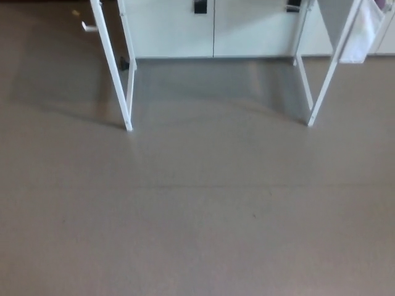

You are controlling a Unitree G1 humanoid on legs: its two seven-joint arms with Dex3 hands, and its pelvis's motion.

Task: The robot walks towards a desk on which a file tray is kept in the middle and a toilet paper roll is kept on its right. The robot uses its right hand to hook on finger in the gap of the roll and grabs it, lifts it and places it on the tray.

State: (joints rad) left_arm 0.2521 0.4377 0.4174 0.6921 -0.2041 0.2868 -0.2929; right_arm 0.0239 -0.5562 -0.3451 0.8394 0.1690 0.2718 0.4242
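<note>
Zero hands in view; we cannot tell their state. Only white worktop legs point(127, 117) ahead; roll's bearing from right hand unknown.

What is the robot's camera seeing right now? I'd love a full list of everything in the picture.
floor: one, grey-brown, fills most of the view
left leg frame: one, white, slanted, upper left, foot on the floor
right leg frame: one, white, slanted, upper right, foot on the floor
cabinet: one, pale white, along the top edge behind the frames
black fittings: two, black, on the cabinet front at the top edge
pale sheet: one, whitish, top right beside the right frame; too blurred to identify
hands: none in view
</note>
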